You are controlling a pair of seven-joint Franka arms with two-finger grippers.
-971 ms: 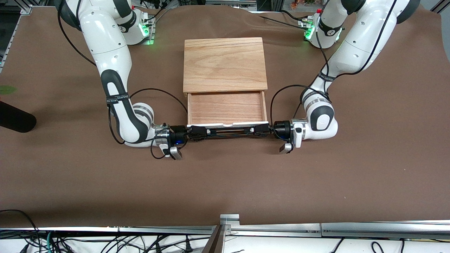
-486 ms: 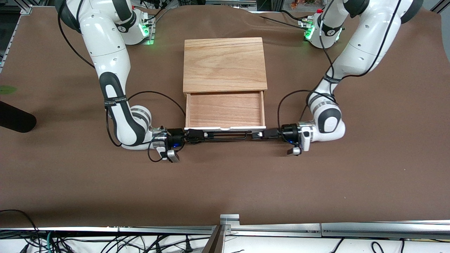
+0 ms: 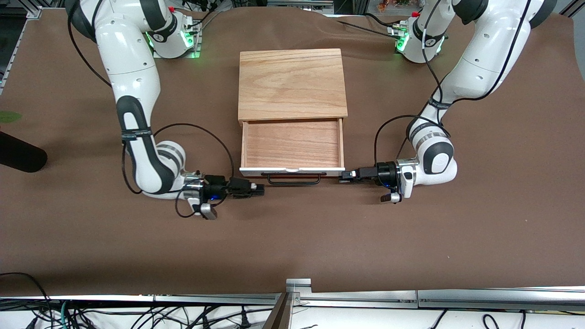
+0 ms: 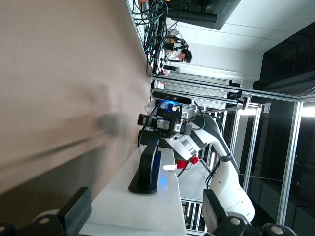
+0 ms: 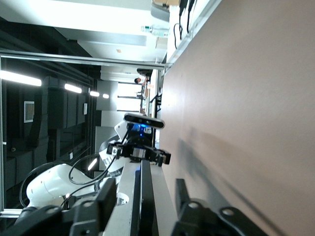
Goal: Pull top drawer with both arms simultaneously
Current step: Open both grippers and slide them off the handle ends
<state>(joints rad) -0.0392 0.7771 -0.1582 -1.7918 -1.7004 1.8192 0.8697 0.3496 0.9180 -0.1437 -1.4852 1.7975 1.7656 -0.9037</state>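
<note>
I am seeing both end effectors off the black handle point(image 3: 293, 178) since a second ago: left end effector point(image 3: 346, 176) and right end effector point(image 3: 258, 190) hanging open, holding nothing. Top drawer point(image 3: 292, 145) is sitting pulled well out; pull looking complete.

Both grippers off handle point(image 3: 293, 178); top drawer point(image 3: 292, 145) farther out.

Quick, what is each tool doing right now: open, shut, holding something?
Left tool: open, holding nothing, beside the top drawer's handle.
Right tool: open, holding nothing, off the handle.
</note>
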